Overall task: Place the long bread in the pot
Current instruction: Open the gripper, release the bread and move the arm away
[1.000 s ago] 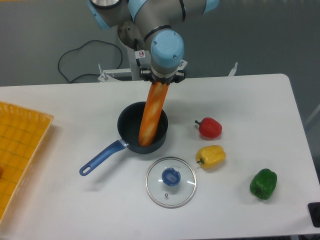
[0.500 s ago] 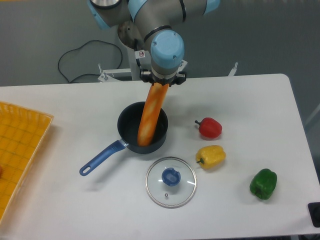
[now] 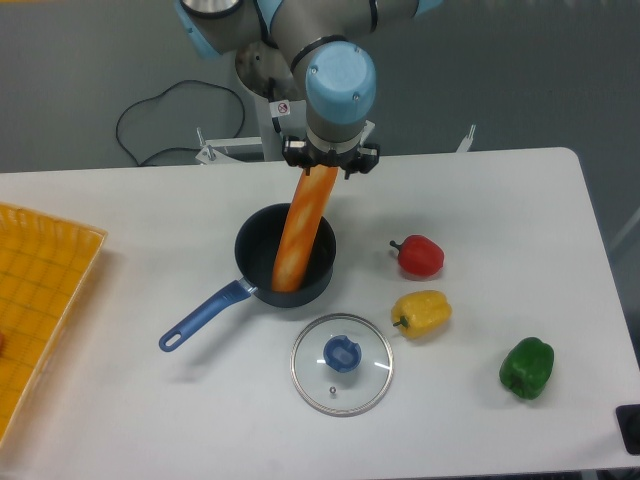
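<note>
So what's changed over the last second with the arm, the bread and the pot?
The gripper shifted slightly right, tilting the long bread a bit more; the loaf's lower end sits a touch further left inside the pot. It remains gripped at its top. The pot, glass lid and three peppers haven't moved.

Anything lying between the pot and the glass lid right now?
No. In the camera view, only bare table separates the pot from the lid; the bread stands in the pot.
</note>
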Robot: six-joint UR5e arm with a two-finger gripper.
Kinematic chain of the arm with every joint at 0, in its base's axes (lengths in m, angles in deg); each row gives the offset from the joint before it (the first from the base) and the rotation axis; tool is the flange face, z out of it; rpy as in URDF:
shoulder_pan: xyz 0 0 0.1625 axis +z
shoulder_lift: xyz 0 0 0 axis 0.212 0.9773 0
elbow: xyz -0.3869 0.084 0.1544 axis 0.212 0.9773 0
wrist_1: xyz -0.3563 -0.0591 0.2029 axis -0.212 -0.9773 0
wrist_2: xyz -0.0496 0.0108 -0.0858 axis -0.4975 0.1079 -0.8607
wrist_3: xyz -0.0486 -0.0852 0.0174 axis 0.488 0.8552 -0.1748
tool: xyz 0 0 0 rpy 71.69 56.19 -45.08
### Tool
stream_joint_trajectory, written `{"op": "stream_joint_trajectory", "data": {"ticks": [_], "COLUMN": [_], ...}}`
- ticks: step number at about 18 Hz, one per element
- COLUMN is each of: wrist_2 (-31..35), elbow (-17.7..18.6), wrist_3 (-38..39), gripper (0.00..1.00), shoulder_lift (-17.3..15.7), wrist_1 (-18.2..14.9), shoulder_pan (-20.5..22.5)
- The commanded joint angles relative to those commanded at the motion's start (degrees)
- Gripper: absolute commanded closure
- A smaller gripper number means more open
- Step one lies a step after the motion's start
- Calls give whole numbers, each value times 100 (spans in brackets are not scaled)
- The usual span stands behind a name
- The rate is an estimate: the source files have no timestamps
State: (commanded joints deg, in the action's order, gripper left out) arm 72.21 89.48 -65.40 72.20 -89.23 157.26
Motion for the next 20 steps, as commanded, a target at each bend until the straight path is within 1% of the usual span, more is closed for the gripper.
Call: {"op": "stream_joint_trajectory", "data": {"ticks": [2,3,5,7,8,9,10,11,13,14,17,18,20], "wrist_2": [-245,-359,-501,-510,-484,-484,-466,-457,-431,-440,-318,-169,52], "elbow": [-194,-212,-229,-212,-264,-352,-440,-536,-852,-958,-942,-941,-941], "wrist_3": [-89,-98,-107,-255,-404,-475,-494,-502,-520,-694,-2352,-2627,-2761], "gripper": [0,0,0,0,0,0,0,0,0,0,0,0,0], "shoulder_lift": [123,133,150,246,438,675,826,992,1265,1319,1389,1398,1460], "wrist_1": [175,324,701,1079,1394,1780,2036,2187,2302,2303,2268,2259,2189], "shoulder_pan": [131,219,369,378,387,387,387,387,370,369,387,404,431]}}
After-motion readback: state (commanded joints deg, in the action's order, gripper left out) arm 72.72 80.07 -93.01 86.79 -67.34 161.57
